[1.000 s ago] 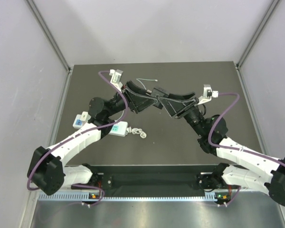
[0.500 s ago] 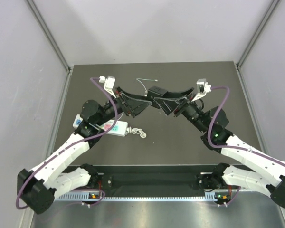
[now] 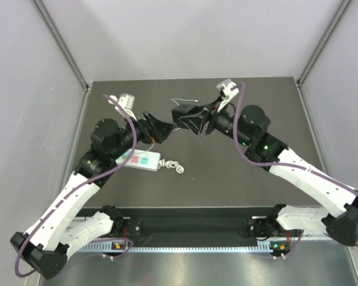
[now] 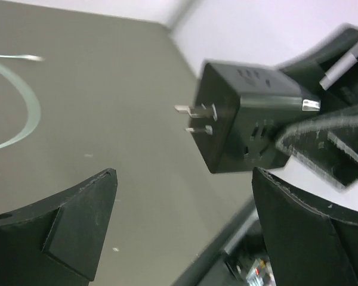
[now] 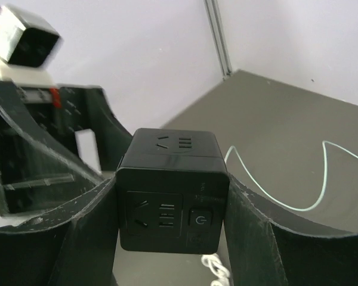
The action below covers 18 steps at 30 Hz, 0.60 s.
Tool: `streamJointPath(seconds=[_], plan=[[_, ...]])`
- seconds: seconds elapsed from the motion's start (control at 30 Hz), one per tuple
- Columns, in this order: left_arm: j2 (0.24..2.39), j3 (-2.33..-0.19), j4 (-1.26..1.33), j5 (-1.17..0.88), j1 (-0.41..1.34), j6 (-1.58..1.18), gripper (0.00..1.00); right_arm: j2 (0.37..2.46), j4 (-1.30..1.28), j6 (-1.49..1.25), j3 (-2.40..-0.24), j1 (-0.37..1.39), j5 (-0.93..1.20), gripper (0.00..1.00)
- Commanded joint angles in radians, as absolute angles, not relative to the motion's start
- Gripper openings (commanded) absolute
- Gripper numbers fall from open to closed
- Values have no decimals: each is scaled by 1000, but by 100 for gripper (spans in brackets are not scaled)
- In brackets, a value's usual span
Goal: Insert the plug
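This is looking like a robotics lab test cell — pale blank panels (image 3: 185,36) and metal corner posts (image 3: 59,42) are boxing in a dark matte table (image 3: 227,185), and a slotted cable duct (image 3: 185,246) is running along its near edge.

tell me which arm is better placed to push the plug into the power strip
Right, likely: the right gripper clamps the plug with its prongs free. The left gripper is open and empty, near the power strip.

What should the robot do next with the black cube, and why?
Probably carry the plug over to the power strip: the right fingers clamp it, the left fingers stand open and clear of it, and its prongs are bare.
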<state>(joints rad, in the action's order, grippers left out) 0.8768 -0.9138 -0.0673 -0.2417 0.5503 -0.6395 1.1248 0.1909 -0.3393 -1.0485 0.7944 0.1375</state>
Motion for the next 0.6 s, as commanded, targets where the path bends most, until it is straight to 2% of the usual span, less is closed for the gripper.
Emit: streamJointPath(seconds=[0.0,0.1,0.13,0.27,0.4,0.57], plan=[[885,-1096,-349,-48,477,-620,99,1205,3,-229,-1201,785,158,0],[968,-1195,-498,-98,381,-658,99,1305,-145,-212,-1307,787,140,0],[986,-1204,-521,-115,294,-682,98,1334,-184,-192,-1366,787,144,0],[1038,-1142,-491,-237,50,-788,98,1469,-279,-138,-1465,819,175,0],[1120,-1080,-437,-317,-82,-837,99,1576,-375,-62,-1535,868,201,0],[1282,-1072,-468,-380,-153,-830,98,1721,-486,110,-1650,943,290,0]])
